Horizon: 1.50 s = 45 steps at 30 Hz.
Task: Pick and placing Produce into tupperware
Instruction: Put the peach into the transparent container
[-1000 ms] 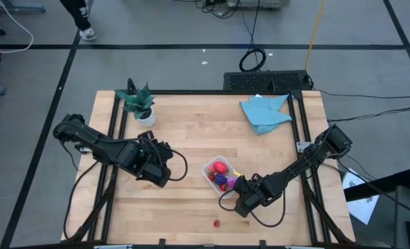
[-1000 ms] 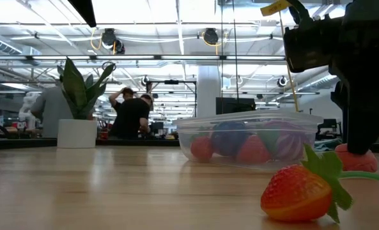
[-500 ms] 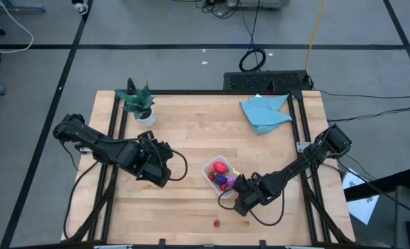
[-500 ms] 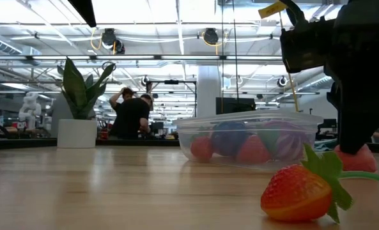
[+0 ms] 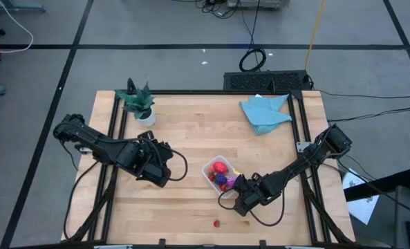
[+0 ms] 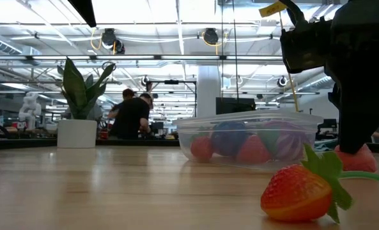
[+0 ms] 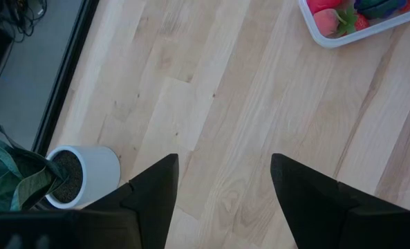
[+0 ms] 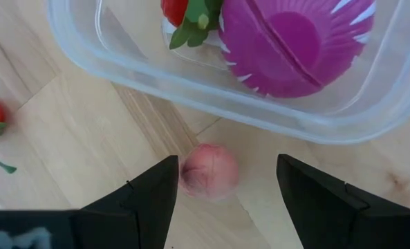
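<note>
On the far left of the bench (image 5: 191, 131) we see a potted plant (image 5: 138, 104) in a white pot near the back corner. In front of it our left tool (image 5: 160, 171) is held high over bare wood, its two fingers (image 7: 149, 200) standing apart with nothing between them. Moving right, near the middle of the bench sits the clear tupperware tub (image 5: 219, 174), and in it lie a red strawberry (image 8: 185, 10), a magenta striped fruit (image 8: 287, 41) and a dark blue-purple piece (image 6: 228, 138). In front of the tub, close to the bench's near edge and well apart from it, lies a lone strawberry (image 5: 216, 223) with a green stem. Just right of the tub our right tool (image 5: 238, 197) points down at the wood, its fingers (image 8: 153, 197) spread apart on either side of a small pink peach (image 8: 207, 171), which lies on the bench just beside the tub's wall; we cannot tell whether the fingers touch it. At the back right lies a crumpled blue cloth (image 5: 264, 113).
</note>
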{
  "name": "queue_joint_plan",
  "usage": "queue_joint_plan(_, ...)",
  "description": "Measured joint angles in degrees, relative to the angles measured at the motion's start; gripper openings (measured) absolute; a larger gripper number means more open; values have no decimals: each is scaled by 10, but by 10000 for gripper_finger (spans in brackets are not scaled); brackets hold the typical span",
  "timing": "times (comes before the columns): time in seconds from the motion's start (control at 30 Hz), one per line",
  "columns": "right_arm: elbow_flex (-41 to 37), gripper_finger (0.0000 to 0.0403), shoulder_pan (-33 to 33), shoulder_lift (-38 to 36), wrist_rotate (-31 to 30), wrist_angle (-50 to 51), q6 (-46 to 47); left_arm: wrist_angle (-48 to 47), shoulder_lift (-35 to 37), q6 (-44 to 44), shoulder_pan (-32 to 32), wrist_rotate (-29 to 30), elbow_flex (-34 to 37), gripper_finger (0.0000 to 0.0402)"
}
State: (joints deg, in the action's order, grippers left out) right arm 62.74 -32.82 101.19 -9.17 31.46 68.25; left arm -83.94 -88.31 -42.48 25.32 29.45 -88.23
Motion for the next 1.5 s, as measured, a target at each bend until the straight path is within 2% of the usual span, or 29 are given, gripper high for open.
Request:
queue_joint_plan(0.2, -1, 235, -3, 0, -3, -2, -1, 0, 0, 0, 0, 0, 0, 237)
queue_joint_plan(0.47, -53, 235, -4, -3, -6, -95, -3, 0, 0, 0, 9, 0, 0, 237)
queue_joint_plan(0.83, -56, 231, -2, -5, 0, -97, -2, 0, 0, -12, 14, 0, 0, 237)
queue_joint_plan(1.5, -57, 94, -3, -29, 6, -95, -20, 0, 0, -13, 14, 0, 0, 237)
